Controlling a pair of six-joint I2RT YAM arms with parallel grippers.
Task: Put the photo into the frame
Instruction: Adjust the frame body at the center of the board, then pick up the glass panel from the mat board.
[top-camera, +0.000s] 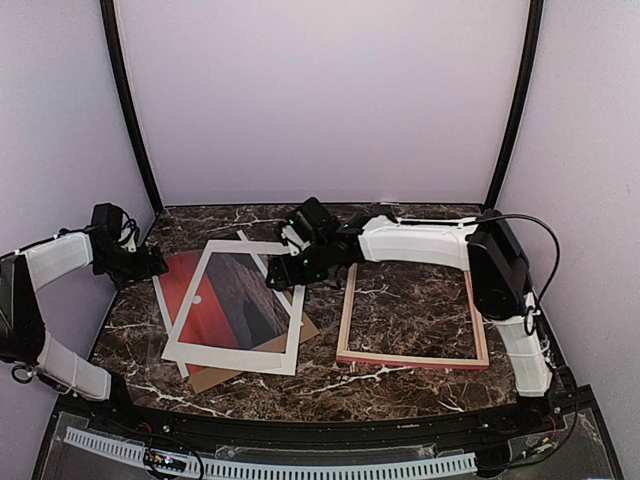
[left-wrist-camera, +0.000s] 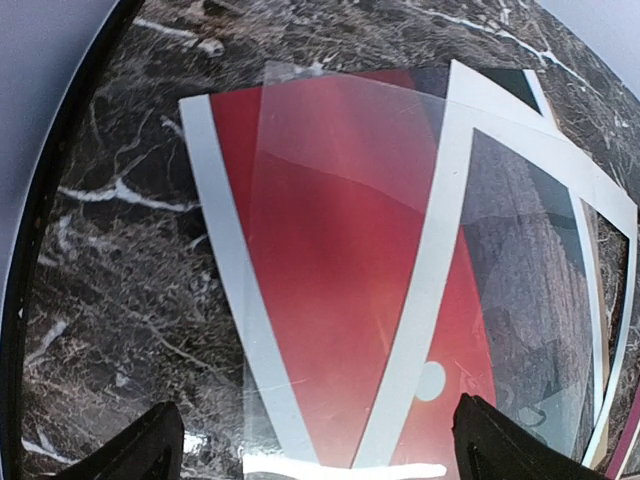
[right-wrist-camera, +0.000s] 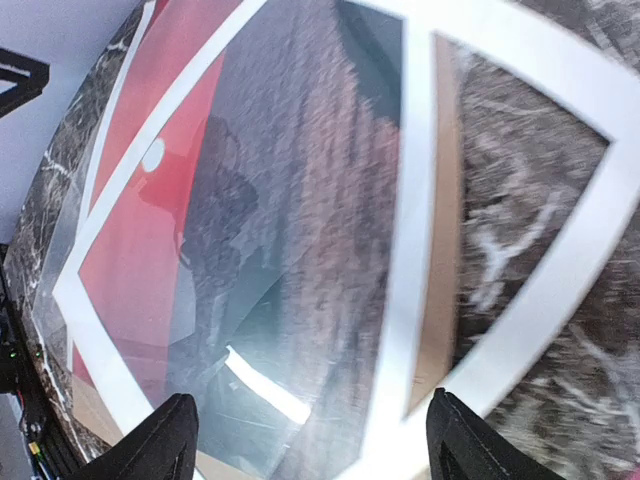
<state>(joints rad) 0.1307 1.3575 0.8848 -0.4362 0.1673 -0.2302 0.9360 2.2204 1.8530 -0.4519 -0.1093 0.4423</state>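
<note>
The photo (top-camera: 190, 290), a red sunset print with a white border, lies flat at the left of the table. It is partly covered by a white window mat (top-camera: 230, 357). The pink wooden frame (top-camera: 410, 359) lies empty on the table to the right, apart from the photo. My left gripper (top-camera: 158, 262) is open at the photo's far left edge. In the left wrist view its fingers (left-wrist-camera: 150, 445) straddle the photo (left-wrist-camera: 330, 260). My right gripper (top-camera: 283, 275) is open over the mat's far right side (right-wrist-camera: 415, 200), holding nothing. The photo's red part (right-wrist-camera: 150, 230) shows to its left.
A brown backing board (top-camera: 215, 377) sticks out under the mat's near edge and shows in the right wrist view (right-wrist-camera: 440, 290). A clear glossy sheet (left-wrist-camera: 300, 130) lies over the photo. Dark marble table; black posts and pale walls stand behind.
</note>
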